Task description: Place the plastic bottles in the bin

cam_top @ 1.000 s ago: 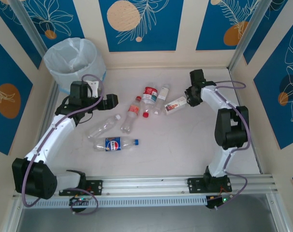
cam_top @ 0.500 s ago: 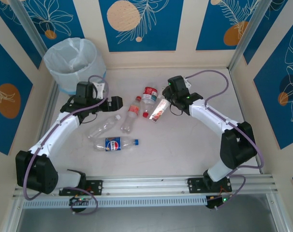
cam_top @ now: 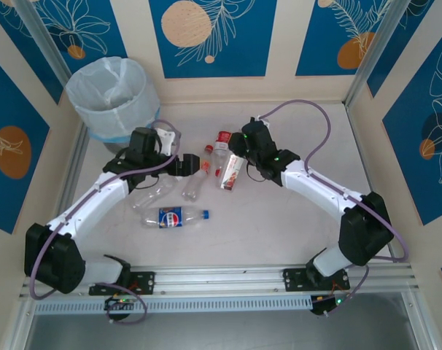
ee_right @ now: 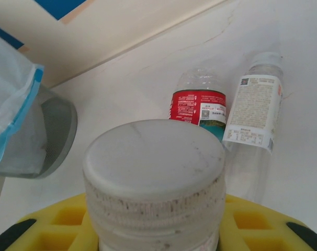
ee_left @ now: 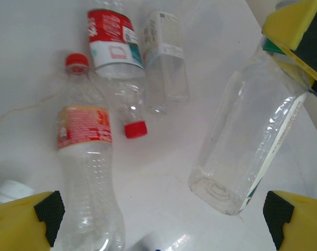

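As my right tool [cam_top: 238, 153] clasps a white-capped bottle [cam_top: 228, 176] for carrying across to the bin [cam_top: 142, 76], my left tool [cam_top: 192, 166] hangs released above a red-capped bottle [ee_left: 88, 172], needing descent.

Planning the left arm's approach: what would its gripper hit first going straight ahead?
Probably the bare table, in the gap between the lying red-capped bottle and the clear bottle hanging from the right gripper; depth is unclear.

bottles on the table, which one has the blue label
The bottle lying closest to the robot, with a blue cap too; no other label shows blue.
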Controlling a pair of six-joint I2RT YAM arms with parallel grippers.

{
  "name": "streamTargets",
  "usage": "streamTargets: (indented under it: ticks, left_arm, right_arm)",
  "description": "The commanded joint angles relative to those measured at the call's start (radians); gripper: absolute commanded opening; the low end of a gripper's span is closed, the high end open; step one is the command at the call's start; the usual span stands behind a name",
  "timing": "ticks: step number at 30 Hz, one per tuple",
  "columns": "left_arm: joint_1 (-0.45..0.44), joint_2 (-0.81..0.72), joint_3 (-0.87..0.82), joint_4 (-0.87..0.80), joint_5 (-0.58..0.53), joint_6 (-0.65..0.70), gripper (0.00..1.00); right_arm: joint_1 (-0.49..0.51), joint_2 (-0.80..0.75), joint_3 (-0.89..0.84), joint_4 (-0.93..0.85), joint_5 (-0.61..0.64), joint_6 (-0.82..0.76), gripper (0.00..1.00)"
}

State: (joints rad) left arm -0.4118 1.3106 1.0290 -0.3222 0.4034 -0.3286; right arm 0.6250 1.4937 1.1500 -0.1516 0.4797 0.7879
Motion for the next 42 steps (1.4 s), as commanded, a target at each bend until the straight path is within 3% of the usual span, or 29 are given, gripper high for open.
streamTargets:
  ticks: [1, 5, 11, 16, 25, 32, 36, 42]
  left_arm:
    - [-0.058, -0.002, -0.018, 0.046, 0.095, 0.058, 0.99]
    - [-0.153, 0.011, 0.012, 0.007, 0.152, 0.175, 0.99]
    - [-0.225, 0.090, 0.091, -0.070, 0.132, 0.247, 0.99]
    - [-0.232, 0.140, 0.119, -0.047, 0.079, 0.233, 0.99]
    - [-0.233, 0.131, 0.035, 0.164, -0.020, 0.164, 0.96]
    - [-0.232, 0.144, 0.029, 0.214, 0.073, 0.165, 0.82]
    - [-0.234, 0.156, 0.033, 0.201, 0.128, 0.172, 0.80]
    - [-0.233, 0.164, 0.024, 0.201, 0.114, 0.168, 0.76]
  right_arm:
    - [0.016, -0.046, -0.041, 0.068, -0.048, -0.061, 0.00]
    - [0.030, -0.062, -0.049, 0.077, -0.100, -0.112, 0.00]
    - [0.041, -0.079, -0.056, 0.100, -0.136, -0.133, 0.00]
    - [0.046, -0.101, -0.067, 0.126, -0.158, -0.102, 0.00]
    - [0.046, -0.167, -0.127, 0.207, -0.225, 0.037, 0.00]
    - [0.046, -0.182, -0.144, 0.209, -0.237, 0.050, 0.00]
    - [0.045, -0.181, -0.153, 0.232, -0.257, 0.064, 0.00]
    - [0.044, -0.186, -0.154, 0.269, -0.271, 0.077, 0.00]
